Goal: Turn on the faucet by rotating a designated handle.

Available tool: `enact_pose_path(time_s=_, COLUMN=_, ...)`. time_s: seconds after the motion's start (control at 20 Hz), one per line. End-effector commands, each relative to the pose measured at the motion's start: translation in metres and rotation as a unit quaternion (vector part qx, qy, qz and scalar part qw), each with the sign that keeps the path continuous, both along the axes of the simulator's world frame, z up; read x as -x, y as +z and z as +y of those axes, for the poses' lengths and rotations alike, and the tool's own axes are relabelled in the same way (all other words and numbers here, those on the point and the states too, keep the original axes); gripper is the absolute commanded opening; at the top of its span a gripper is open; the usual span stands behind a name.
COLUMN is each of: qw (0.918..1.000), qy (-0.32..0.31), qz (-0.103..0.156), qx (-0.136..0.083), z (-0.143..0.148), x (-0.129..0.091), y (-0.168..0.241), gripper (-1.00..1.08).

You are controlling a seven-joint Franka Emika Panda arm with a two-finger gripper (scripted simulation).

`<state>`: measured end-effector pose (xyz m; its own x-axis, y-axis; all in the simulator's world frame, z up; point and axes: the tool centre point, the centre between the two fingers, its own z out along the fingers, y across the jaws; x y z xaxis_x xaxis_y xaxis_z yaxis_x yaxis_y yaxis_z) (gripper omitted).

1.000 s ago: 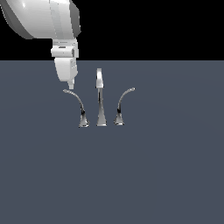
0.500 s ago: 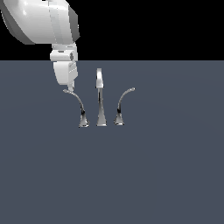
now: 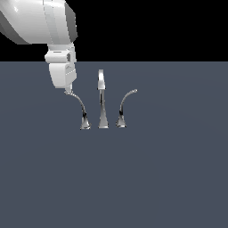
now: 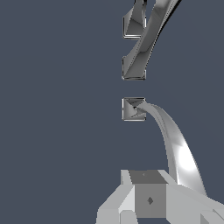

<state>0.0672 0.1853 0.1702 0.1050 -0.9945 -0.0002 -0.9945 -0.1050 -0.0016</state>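
Note:
The chrome faucet stands mid-table in the exterior view, with a straight spout [image 3: 102,100] between two curved levers. The handle [image 3: 79,107] arches up toward the exterior view's left from its cone base. My gripper [image 3: 67,90] hangs right over the handle's tip, touching or almost touching it. In the wrist view the handle [image 4: 175,144] sweeps from its base past the side of my gripper [image 4: 148,192], not between the fingers. The fingers look pressed together as one block with nothing held. The mirror-image lever [image 3: 125,104] stands apart on the spout's other side.
A flat grey surface [image 3: 156,178] carries the faucet. The white arm [image 3: 40,22] comes in from the upper part of the exterior view's left. No other objects show.
The gripper has drifted slightly toward the exterior view's left and a little lower, settling at the handle's tip. The handle looks unmoved.

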Motion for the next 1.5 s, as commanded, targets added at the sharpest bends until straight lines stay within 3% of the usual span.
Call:
enact_pose_path(time_s=0.0, qw=1.0000, qy=0.001, qz=0.001, qx=0.000, z=0.003, x=0.008, y=0.000, gripper=-1.00)
enact_pose_path(time_s=0.25, qw=1.0000, qy=0.001, qz=0.001, qx=0.000, z=0.007, x=0.022, y=0.000, gripper=-1.00)
enact_pose_path(time_s=0.35, qw=1.0000, qy=-0.004, qz=-0.005, qx=0.002, z=0.000, x=0.014, y=0.000, gripper=-1.00)
enact_pose_path(time_s=1.25, qw=1.0000, qy=0.000, qz=0.000, qx=0.000, z=-0.015, x=0.064, y=0.000, gripper=-1.00)
enact_pose_path(time_s=1.45, qw=1.0000, qy=0.004, qz=-0.001, qx=0.000, z=-0.017, x=0.064, y=0.000, gripper=-1.00)
